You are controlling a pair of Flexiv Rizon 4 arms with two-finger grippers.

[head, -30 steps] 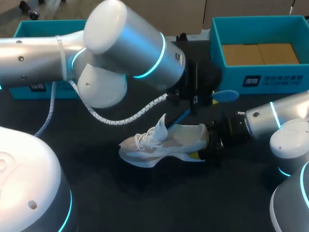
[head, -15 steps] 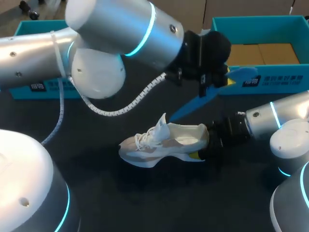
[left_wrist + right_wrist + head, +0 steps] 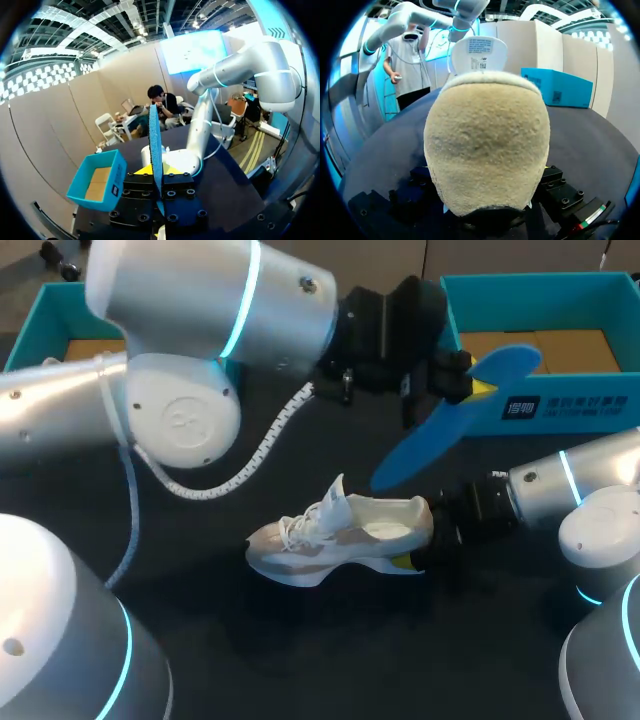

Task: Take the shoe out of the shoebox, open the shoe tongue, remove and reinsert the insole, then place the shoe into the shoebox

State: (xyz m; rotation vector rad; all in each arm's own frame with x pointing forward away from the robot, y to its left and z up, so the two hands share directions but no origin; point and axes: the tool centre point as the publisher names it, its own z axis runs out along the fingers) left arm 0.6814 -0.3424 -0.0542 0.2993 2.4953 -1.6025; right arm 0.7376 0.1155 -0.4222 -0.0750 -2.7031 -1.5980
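A white shoe (image 3: 335, 538) stands upright on the black table (image 3: 300, 650), toe to the left, tongue lifted. My right gripper (image 3: 422, 540) is shut on its heel from the right. In the right wrist view the beige heel (image 3: 487, 140) fills the space between the fingers, with the tongue (image 3: 479, 52) ahead. My left gripper (image 3: 460, 380) hangs above and right of the shoe, shut on a blue insole (image 3: 445, 430) that slants down toward the shoe without touching it. In the left wrist view the insole (image 3: 155, 145) stands edge-on between the yellow fingertips (image 3: 144, 170).
One teal shoebox (image 3: 540, 405) with a brown cardboard floor stands at the back right, just behind the raised insole. A second teal box (image 3: 45, 315) sits at the back left, partly behind my left arm. Bare table lies in front of the shoe.
My left gripper has risen and swung right with the blue insole, which has come out of the shoe. The shoe and the right gripper have stayed put.
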